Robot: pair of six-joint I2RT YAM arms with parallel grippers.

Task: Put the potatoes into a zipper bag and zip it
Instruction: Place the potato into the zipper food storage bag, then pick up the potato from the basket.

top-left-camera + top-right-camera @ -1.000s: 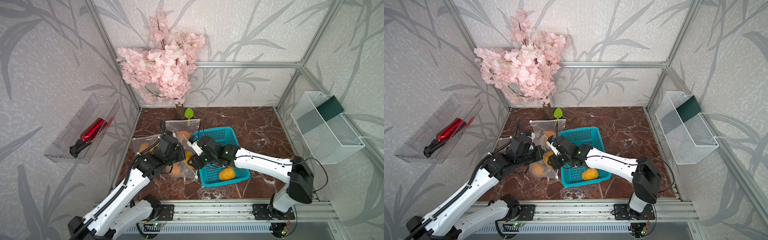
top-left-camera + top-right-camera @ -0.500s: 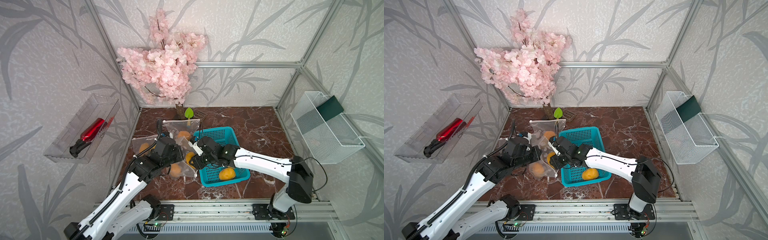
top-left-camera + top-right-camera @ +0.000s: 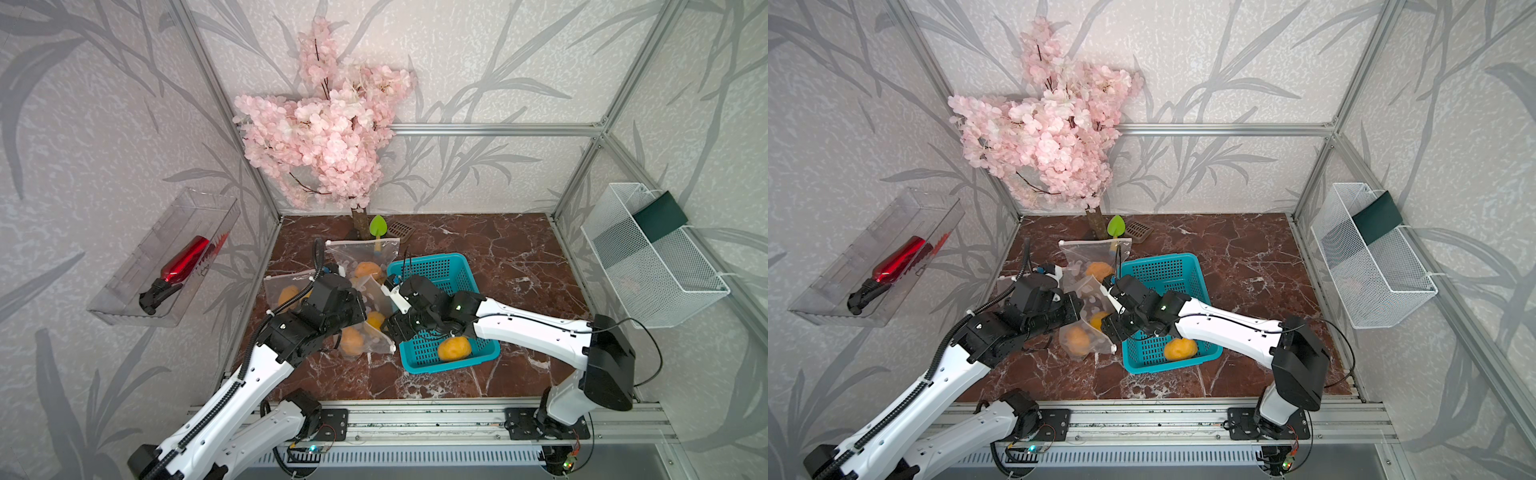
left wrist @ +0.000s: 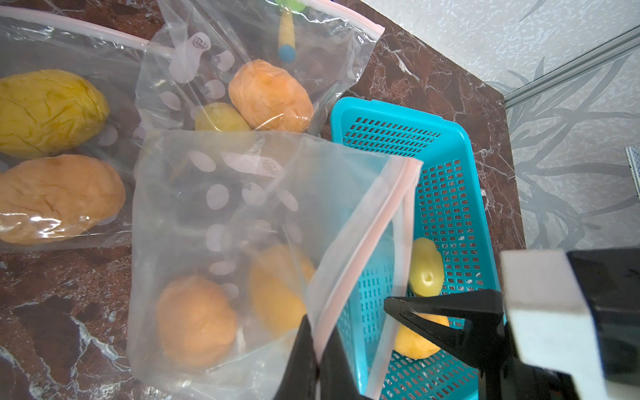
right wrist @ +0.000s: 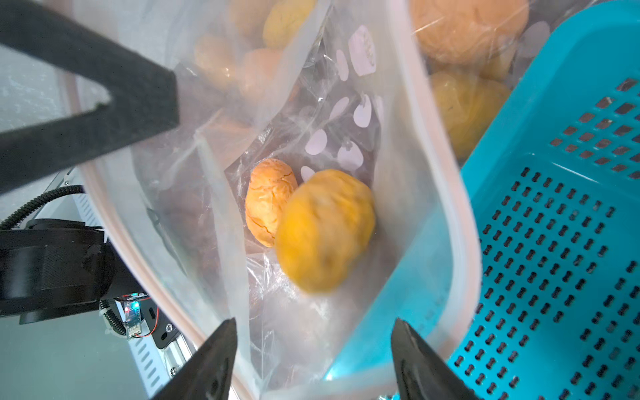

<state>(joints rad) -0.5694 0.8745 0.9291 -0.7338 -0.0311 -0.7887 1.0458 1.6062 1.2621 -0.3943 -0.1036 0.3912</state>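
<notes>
While the left gripper [image 4: 317, 343] stood clamped on the pink strip at the rim of the zipper bag [image 4: 242, 207], holding its mouth up just beside the blue basket [image 3: 453, 266], the right gripper [image 5: 313, 325] hung over that mouth with its jaws spread wide and nothing between them. 2 of the potatoes [image 5: 268, 201] sat at the bag's bottom, and the yellow one [image 5: 325, 232] showed blurred, so it was probably in motion. 2 more showed in the basket, a pale potato [image 4: 426, 273] and a yellower one partly hidden behind a black finger. 2 other bags [image 4: 256, 52] lay on the marble table [image 3: 519, 257], each with 2 potatoes inside. The potatoes looked lumpy, rounded and fairly weighty, likely to roll or squirt from a shallow pinch, so each seemed best taken across its short middle with the jaws well open. The bag's film looked thin, limp and slippery, and only the zipper strip seemed stiff enough to hold. The load would probably drag the walls down, so a grip on that strip near a corner seemed safest, and zipping would need both strips lined up first.
</notes>
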